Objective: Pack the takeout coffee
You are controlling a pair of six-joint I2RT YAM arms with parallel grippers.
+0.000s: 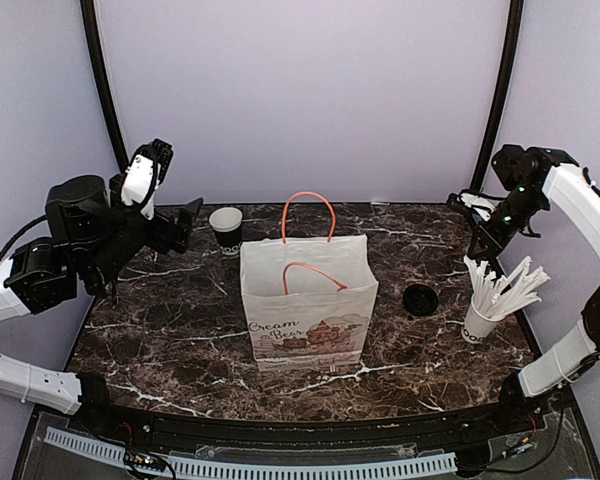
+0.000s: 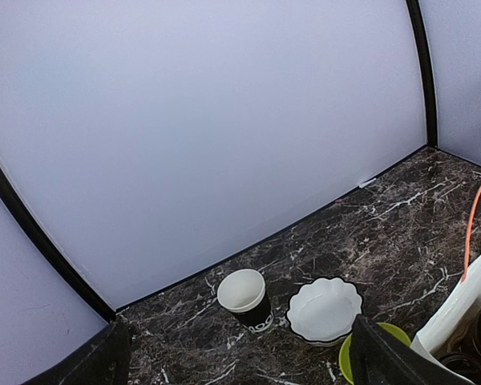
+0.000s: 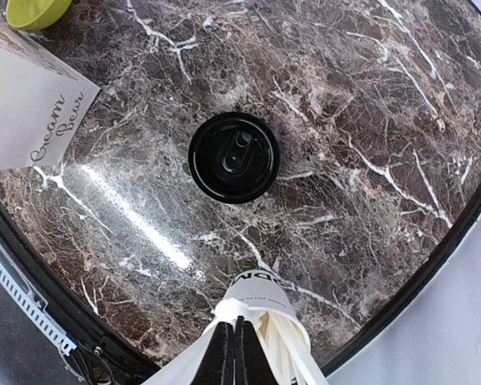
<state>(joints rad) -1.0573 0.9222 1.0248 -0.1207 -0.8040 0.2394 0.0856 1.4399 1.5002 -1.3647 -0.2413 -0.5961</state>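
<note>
Left wrist view alone: scalloped white dish [image 2: 325,309] beside lidless cup [image 2: 243,293], left hand [image 1: 183,225] released; right hand [image 3: 232,341] seemingly clenched.

round black plastic lid [image 3: 233,156], loose, lying flat on the dark marble table [image 1: 180,330], between paper bag [image 1: 305,300] and white cup of sticks [image 1: 478,322], touching neither

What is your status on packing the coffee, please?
Left gripper open, empty. Right gripper shut on a white stick. Loose black lid on table right of paper bag, untouched. White cup of sticks close beside it.
</note>
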